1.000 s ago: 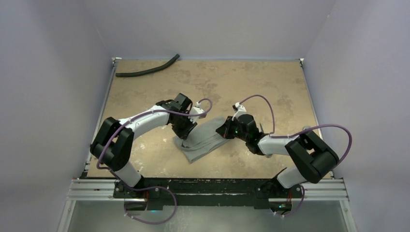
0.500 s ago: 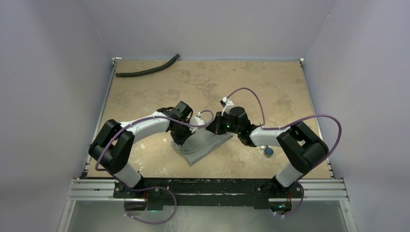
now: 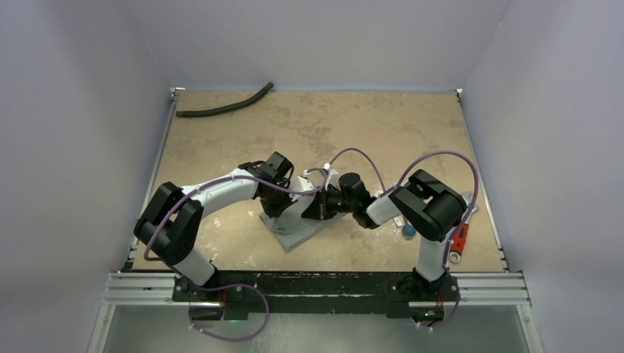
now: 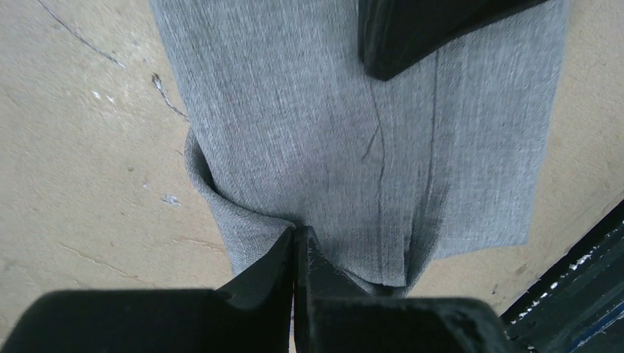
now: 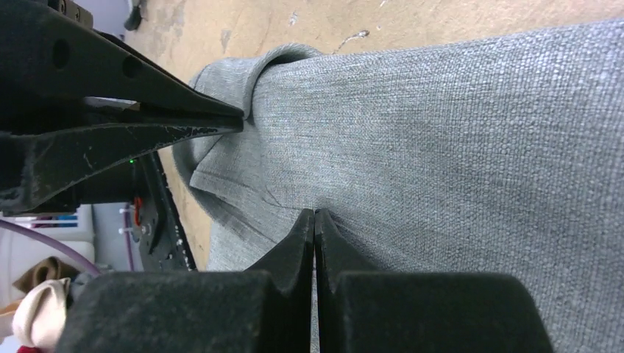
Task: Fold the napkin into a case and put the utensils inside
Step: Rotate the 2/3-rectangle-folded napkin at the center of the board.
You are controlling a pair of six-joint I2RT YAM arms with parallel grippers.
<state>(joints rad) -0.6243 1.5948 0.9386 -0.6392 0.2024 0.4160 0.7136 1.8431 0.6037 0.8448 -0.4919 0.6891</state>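
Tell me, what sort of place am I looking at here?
Probably a robotics lab test cell. A left arm and right arm are bolted to a metal rail at a worn tabletop. Plain walls box in the table, and the arms are handling a napkin.

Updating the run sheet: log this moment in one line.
step: folding | left gripper: shut on napkin | right gripper: shut on napkin | blue-ended utensil: on table, apart

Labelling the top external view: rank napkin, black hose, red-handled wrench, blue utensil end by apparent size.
1. napkin by area; black hose longer but thin: unsure.
2. red-handled wrench, partly hidden.
3. blue utensil end.
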